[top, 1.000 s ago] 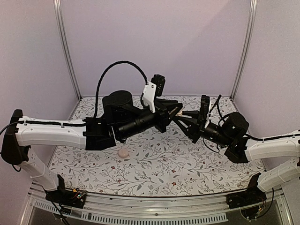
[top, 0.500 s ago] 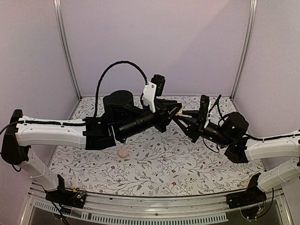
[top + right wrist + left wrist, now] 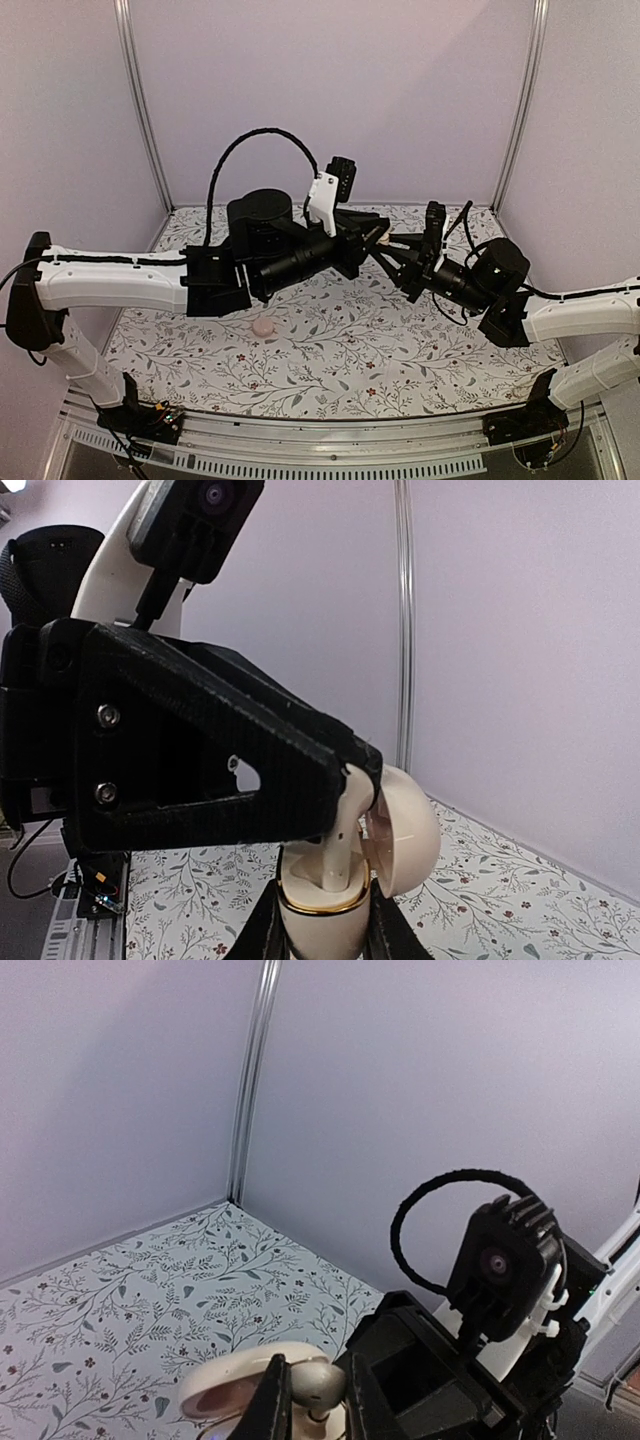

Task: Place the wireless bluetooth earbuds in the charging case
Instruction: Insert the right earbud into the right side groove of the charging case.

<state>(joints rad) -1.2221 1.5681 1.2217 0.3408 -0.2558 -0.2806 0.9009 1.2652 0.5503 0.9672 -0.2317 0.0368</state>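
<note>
The right wrist view gives what the overhead cannot. The small cream, pebble-shaped plastic charging case [image 3: 320,915] stands upright, clamped low on its body between the black fingers of the right gripper [image 3: 322,935]. Its hinged lid [image 3: 405,830] is swung open to the right. Directly above the case's mouth, the left gripper [image 3: 352,765] pinches a white stemmed plastic earbud [image 3: 338,835], stem pointing down into the case. How deep the stem sits is hidden by the case's rim.

The left wrist view adds the earbud's rounded head squeezed between that gripper's fingertips [image 3: 272,1400]. The lid's pinkish inside shows just beside it, and the case body is cut off below.

From above, the case is too small to make out between the meeting grippers. Only this view shows a small pale pink rounded lump [image 3: 263,327] on the floral-print table [image 3: 340,360], well apart from the case.
</note>
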